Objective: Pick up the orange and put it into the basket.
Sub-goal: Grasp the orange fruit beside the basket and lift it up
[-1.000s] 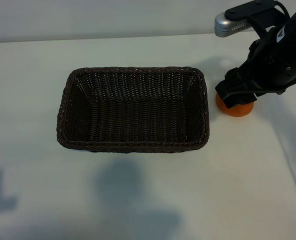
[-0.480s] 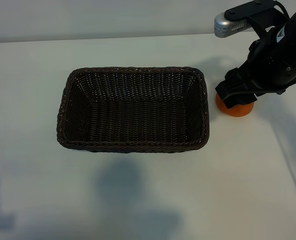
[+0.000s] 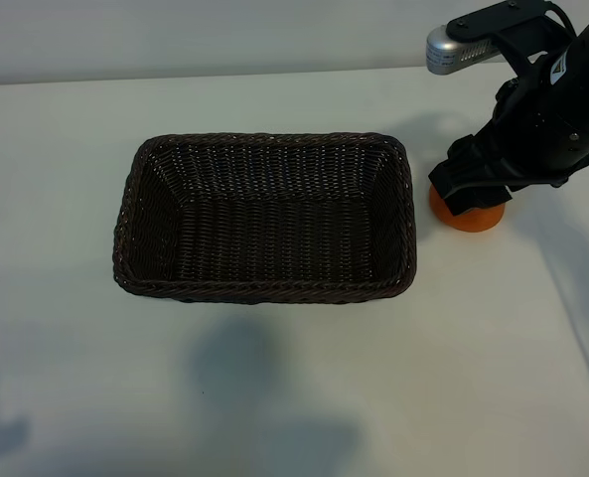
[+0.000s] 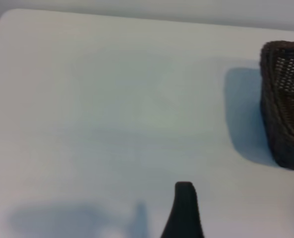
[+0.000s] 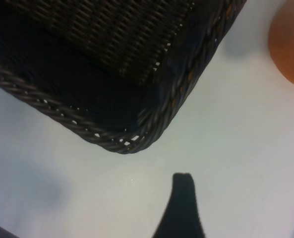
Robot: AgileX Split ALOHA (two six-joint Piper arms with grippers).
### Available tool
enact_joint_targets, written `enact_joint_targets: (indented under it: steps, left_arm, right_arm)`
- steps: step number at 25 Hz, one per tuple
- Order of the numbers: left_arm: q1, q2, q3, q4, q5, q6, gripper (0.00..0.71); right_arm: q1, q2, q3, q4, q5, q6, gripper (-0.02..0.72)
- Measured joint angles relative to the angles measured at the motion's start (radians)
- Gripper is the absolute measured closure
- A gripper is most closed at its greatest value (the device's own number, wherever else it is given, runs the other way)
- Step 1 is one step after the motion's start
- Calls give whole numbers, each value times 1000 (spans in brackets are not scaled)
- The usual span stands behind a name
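A rectangular dark-brown woven wicker basket (image 3: pixel 264 217) with a braided rim sits empty at the centre of the white table (image 3: pixel 274 388) in the exterior view. To its right, in the frame's upper right, the black right gripper (image 3: pixel 470 186) hangs high over the roundish matte orange fruit (image 3: pixel 468 216), fingers spread apart, with nothing gripped. The orange rests on the table just beside the basket's right wall. The left gripper (image 4: pixel 183 210), seen only in its wrist view, likewise stands open above bare tabletop.
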Motion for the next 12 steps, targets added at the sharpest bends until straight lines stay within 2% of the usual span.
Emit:
enact_joint_targets:
  steps: [12]
  left_arm:
    - [0,0,7,35,-36,-1,117]
  right_arm:
    - [0,0,0,-4,-86,40,133]
